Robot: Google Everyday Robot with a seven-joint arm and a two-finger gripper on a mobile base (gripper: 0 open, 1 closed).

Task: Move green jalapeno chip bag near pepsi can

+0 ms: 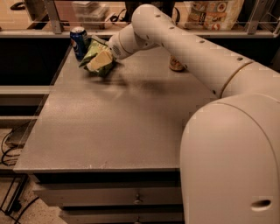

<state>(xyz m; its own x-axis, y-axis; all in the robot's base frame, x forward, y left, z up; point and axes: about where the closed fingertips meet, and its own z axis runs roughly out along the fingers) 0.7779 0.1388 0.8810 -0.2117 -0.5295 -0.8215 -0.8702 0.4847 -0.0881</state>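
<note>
The green jalapeno chip bag is crumpled at the far left of the grey table, right beside the blue pepsi can, which stands upright at the table's back left corner. My gripper reaches in from the right and is open at the bag, with a pale finger lying across the bag's front. The bag's left edge is touching or nearly touching the can; I cannot tell which. The arm stretches across the back of the table.
A tan-gold can stands at the back of the table, partly hidden behind my arm. A shelf with packages runs behind the table. Drawers are under the front edge. Cables lie on the floor at left.
</note>
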